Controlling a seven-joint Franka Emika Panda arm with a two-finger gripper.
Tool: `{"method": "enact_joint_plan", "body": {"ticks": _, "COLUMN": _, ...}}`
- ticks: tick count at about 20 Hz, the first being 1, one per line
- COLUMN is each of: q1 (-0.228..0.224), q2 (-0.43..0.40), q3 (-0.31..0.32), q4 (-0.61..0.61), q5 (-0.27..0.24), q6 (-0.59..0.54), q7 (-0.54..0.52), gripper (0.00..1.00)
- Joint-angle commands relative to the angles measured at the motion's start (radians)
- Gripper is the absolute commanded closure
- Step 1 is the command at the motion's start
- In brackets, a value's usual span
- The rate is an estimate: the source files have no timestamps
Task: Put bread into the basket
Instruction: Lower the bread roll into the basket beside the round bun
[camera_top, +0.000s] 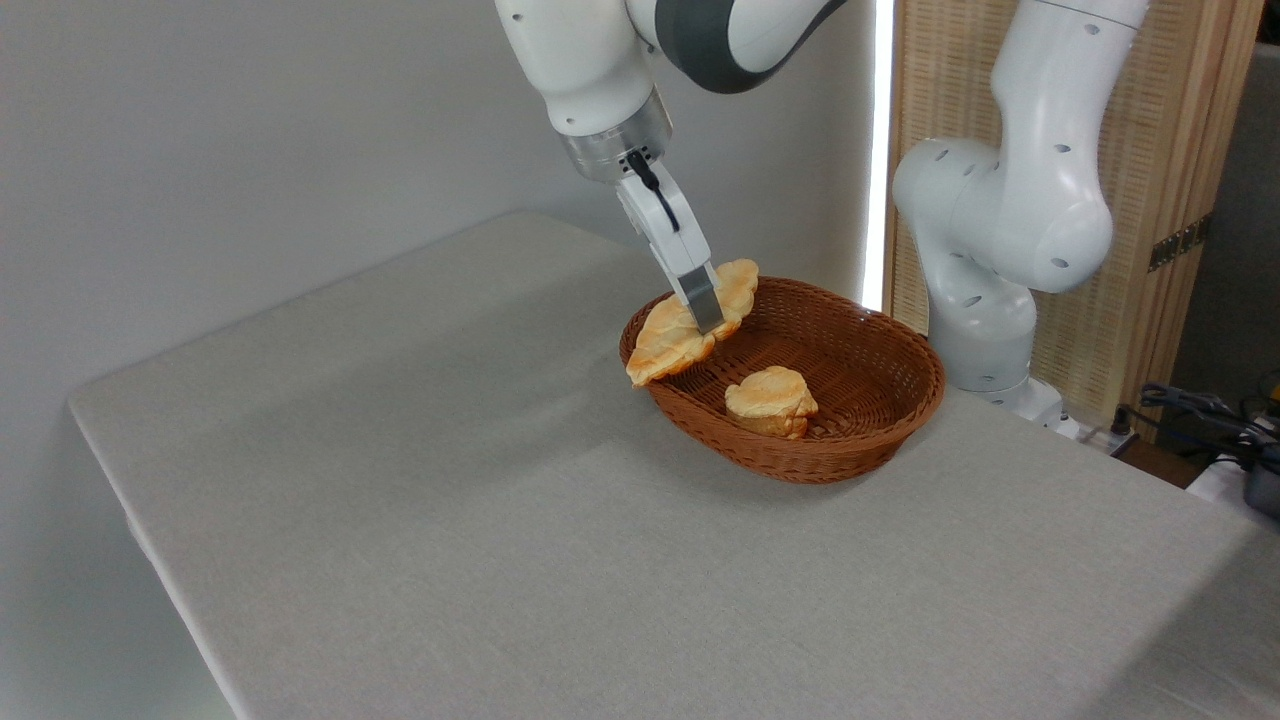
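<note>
The gripper (705, 310) is pinched on the bread (690, 325), its fingers set across the pastry's middle, so that the loaf hangs lifted off the table (450, 520) with one end sticking out on either side of the fingertips. The long axis runs on a slant: the lower pointed end sits down and to the left of the gripper, over the near-left rim of the basket (860, 455), while the upper end rises up and to the right of it, over the bowl. So the bread straddles the rim rather than lying clear inside — that is the relation the next move hangs on. The open floor of the basket lies below and to the right of the gripper, and the small bun (770, 400) already resting there sits lower right of the fingertips, apart from the held loaf. By my reading, the carry is nearly done and what remains is the release, with the fingers already starting to part. Released where it is, the loaf might catch on the rim and tip outward — a risk, not a certainty.
</note>
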Motion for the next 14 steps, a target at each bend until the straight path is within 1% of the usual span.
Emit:
{"method": "enact_joint_plan", "body": {"ticks": 1, "q1": -0.023, "q2": 0.006, "q3": 0.006, "q4": 0.001, "q5": 0.012, "q6": -0.027, "q7": 0.015, "gripper": 0.0}}
{"method": "enact_joint_plan", "body": {"ticks": 8, "q1": -0.023, "q2": 0.006, "q3": 0.007, "q4": -0.002, "q5": 0.012, "q6": -0.035, "q7": 0.015, "gripper": 0.0}}
{"method": "enact_joint_plan", "body": {"ticks": 12, "q1": -0.017, "q2": 0.003, "q3": 0.011, "q4": 0.021, "q5": 0.012, "q6": -0.021, "q7": 0.012, "gripper": 0.0}}
{"method": "enact_joint_plan", "body": {"ticks": 14, "q1": -0.01, "q2": 0.006, "q3": 0.012, "q4": 0.07, "q5": 0.045, "q6": -0.015, "q7": 0.001, "gripper": 0.0}}
